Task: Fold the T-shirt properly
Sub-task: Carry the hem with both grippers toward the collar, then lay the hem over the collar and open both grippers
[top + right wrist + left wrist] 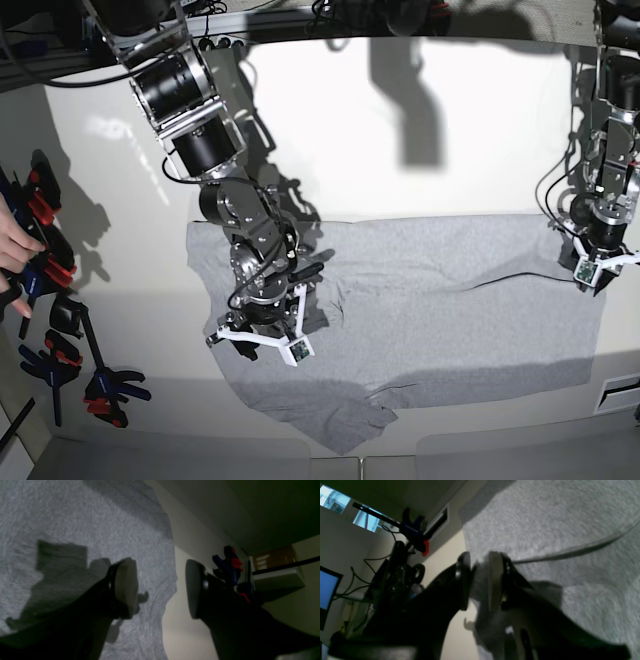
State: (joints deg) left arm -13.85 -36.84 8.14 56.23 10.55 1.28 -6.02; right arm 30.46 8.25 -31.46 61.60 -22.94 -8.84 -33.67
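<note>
**Spotter:** So where's the shirt now?

**Me:** Spread across the middle of the cream desk [420,110], the T-shirt [440,300] lies plain grey side up, running from well left of mid-desk toward the right edge. It isn't flat yet: a ridge runs through the right half, and a bunched flap sticks out toward the near edge.

**Spotter:** And your tools?

**Me:** My left tool [478,580] sits at the cloth's right-hand edge. Its jaws are only slightly apart, with grey fabric showing between the pads, though I can't tell whether they're pinching it or just straddling it. My right tool [161,588] hangs over the shirt's other end, jaws standing wide with nothing in them, one pad over cloth and one over bare desk.

**Spotter:** Which step is that?

**Me:** Setting up a fold, I'd judge. Next I'd want both tools holding an edge firmly, so the right one needs to drop onto the hem and close first.
</note>
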